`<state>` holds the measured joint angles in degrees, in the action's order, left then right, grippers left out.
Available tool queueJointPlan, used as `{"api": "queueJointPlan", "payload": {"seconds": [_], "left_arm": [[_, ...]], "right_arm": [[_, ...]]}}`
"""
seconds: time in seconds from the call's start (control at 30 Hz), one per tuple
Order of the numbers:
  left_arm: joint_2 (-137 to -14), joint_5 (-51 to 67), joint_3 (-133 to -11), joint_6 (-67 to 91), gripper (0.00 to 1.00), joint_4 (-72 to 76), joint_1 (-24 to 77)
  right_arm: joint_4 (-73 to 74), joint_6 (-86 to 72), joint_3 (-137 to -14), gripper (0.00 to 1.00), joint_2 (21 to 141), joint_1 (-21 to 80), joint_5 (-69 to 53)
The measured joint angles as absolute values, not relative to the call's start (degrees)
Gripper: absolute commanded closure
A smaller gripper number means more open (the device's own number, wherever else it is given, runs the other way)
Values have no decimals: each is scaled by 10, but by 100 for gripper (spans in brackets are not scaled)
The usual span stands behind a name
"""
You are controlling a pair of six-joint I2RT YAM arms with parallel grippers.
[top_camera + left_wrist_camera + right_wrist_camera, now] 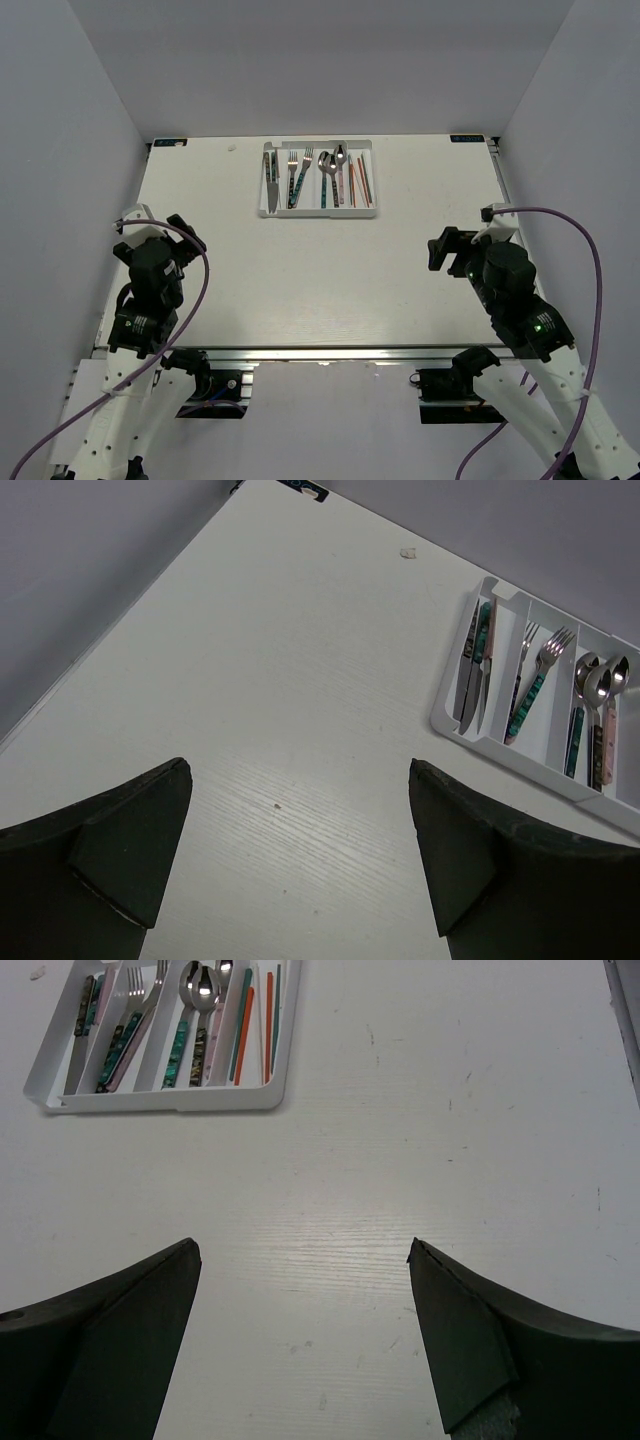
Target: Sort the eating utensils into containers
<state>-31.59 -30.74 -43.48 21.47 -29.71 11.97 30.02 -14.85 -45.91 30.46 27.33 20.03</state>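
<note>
We see the flat white rectangular plastic tray (318, 213) lying at the far side of the white wood-grain table (300, 290), roughly midway across it. Every eating utensil we can find sits inside its long parallel compartments: silver knives with dark patterned handles (271, 180) in the leftmost slot, silver forks with teal patterned handles (297, 176) next, silver spoons (331, 172) in the third, and thin red and green chopsticks (360, 183) in the rightmost. No loose piece shows on the bare tabletop in any of the three views. The left gripper (300, 770) hangs near its own base, its two dark fingers spread wide with nothing between them. The right gripper (303, 1250) is likewise spread to its full width and empty, well apart from the tray, which shows at the top left of its wrist view. We judge the sorting done or as good as done: the step in hand looks like a parked pose, not a reach for anything. If a next move is called for at all, it would be a check that no piece straddles a divider — a pale handle in the spoon slot lies close to the wall, and we cannot tell whether it rests on it — and otherwise simply holding both arms clear of the tray.
</note>
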Motion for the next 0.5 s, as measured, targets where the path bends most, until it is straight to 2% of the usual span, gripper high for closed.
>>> {"api": "queueJointPlan", "payload": {"seconds": [0.5], "left_arm": [[-322, -311, -435, 216, 2, -297, 120]], "right_arm": [[298, -157, -450, 11, 330, 273, 206]]}}
